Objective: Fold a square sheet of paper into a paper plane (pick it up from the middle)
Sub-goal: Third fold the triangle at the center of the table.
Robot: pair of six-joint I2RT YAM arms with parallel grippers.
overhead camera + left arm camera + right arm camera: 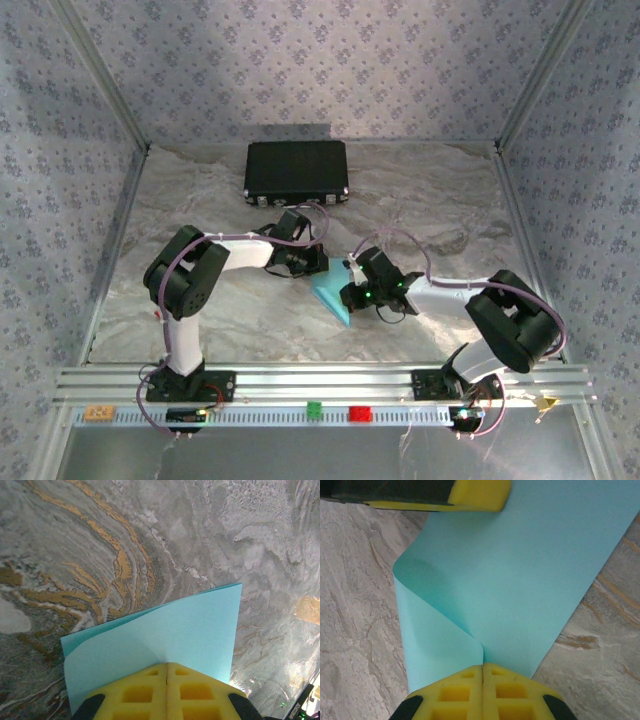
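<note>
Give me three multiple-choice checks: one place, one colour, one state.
1. The black rectangular case sits: A) between the arm bases B) on the paper C) at the far side of the marbled table
2. The pads of the left pincer are: A) yellow B) red C) white
3. The thin light-blue square sheet of paper is: A) flat, untouched B) pinched by the left pincer and the right pincer, curled over C) crumpled
Answers: 1 C, the top view shows it beyond both pincers; 2 A, yellow foam in the left wrist view; 3 B, both wrist views show shut pads on the curved sheet.
</note>
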